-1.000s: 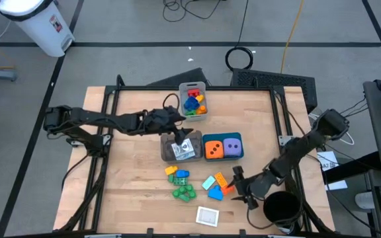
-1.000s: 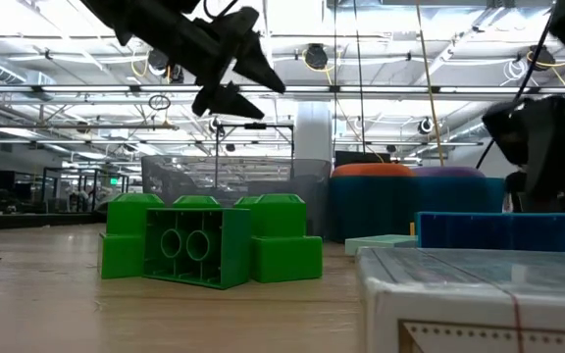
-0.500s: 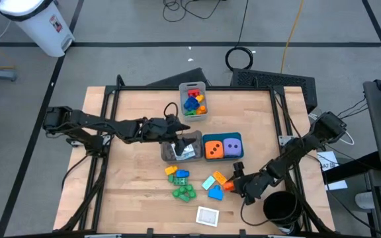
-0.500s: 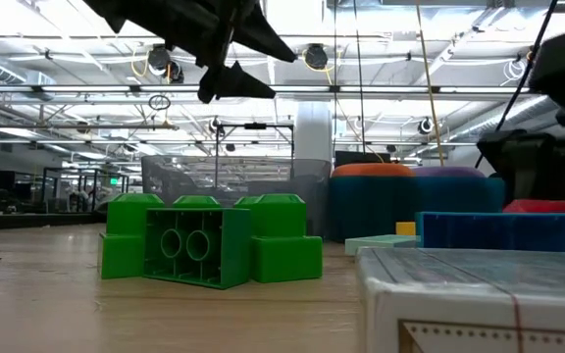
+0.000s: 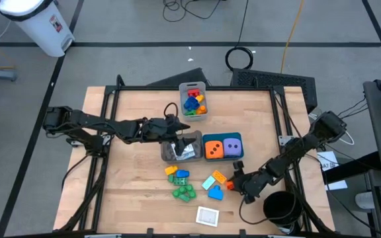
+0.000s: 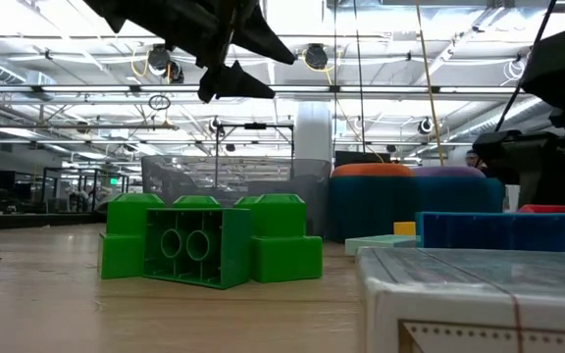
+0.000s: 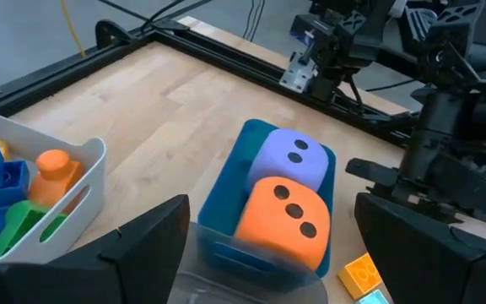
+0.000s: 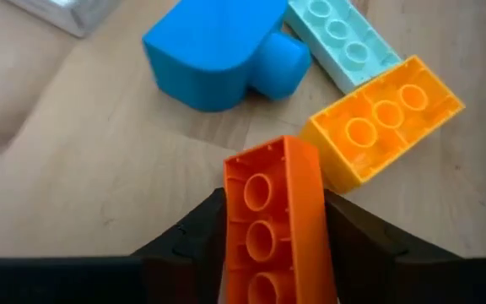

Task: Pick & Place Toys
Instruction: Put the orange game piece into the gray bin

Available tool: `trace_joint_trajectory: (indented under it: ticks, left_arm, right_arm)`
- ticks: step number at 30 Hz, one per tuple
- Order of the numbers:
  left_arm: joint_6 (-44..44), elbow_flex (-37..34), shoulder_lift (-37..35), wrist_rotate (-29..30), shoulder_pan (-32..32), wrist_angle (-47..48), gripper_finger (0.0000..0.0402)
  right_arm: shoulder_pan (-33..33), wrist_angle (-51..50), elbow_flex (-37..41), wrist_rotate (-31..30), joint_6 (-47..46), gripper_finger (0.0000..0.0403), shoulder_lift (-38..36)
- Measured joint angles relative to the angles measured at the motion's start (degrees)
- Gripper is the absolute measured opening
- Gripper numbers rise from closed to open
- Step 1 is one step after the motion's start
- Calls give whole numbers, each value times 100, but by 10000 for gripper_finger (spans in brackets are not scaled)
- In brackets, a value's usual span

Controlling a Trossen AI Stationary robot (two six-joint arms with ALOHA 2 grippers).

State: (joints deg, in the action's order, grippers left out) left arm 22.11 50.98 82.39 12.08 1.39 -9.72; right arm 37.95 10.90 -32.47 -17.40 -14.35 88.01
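Near the front right, my right gripper (image 5: 233, 184) (image 8: 272, 203) is shut on a red-orange brick (image 8: 277, 211). Beside the brick lie an orange brick (image 8: 382, 118), a pale teal brick (image 8: 340, 34) and a blue piece (image 8: 213, 46). My left gripper (image 5: 177, 135) (image 7: 270, 211) hangs open above the grey bin (image 5: 180, 147), holding nothing. An orange die (image 7: 281, 221) and a purple die (image 7: 289, 160) sit in the teal bin (image 5: 222, 148). Green bricks (image 5: 184, 192) and a white-edged card (image 5: 208, 215) lie on the table. My right gripper pinches the red-orange brick's two long sides (image 8: 230, 211) between its two fingers (image 8: 188, 241). The fingers come slanting down from the table's right and lie along the brick. The brick's holed face is turned toward the wrist camera. Whether it rests on the table, I cannot tell.
A pale grey bin (image 5: 194, 102) with bricks stands at the far middle. Yellow, blue and green bricks (image 5: 177, 174) lie near the grey bin. A black cup (image 5: 280, 208) stands by the right arm. Bare wood lies at the left of the table (image 5: 134, 172).
My right gripper has moved a little toward the table's back and down onto the red-orange brick, and its fingers have closed in from a wide spread to the brick's sides. My left gripper has shifted slightly above the grey bin and stayed open.
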Motion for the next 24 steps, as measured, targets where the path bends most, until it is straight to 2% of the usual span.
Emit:
trace_joint_trajectory:
  ticks: [4, 8, 11, 14, 16, 18, 24]
  left_arm:
    - [3, 0, 0, 1, 0, -99, 345]
    - [55, 0, 0, 2, 0, -298, 344]
    - [57, 2, 0, 2, 0, -408, 345]
    - [119, 2, 91, 1, 0, -550, 345]
    - [216, 0, 170, -62, 4, -640, 344]
    - [99, 15, 355, -273, 2, -1154, 345]
    - [-489, 13, 1041, -1020, 28, -2502, 345]
  right_arm:
    - [2, 12, 0, 115, -11, 146, -192]
    - [0, 100, 0, 41, 249, 146, -722]
    - [2, 412, 0, -472, 951, 146, -1226]
    - [-46, 762, 0, -1312, 1910, 146, -1634]
    - [-198, 1050, 0, -1820, 2484, 146, -1768]
    - [-450, 1265, 0, -2163, 2940, 146, -1836]
    - [-1476, 1549, -2, -2139, 3373, 146, -1764]
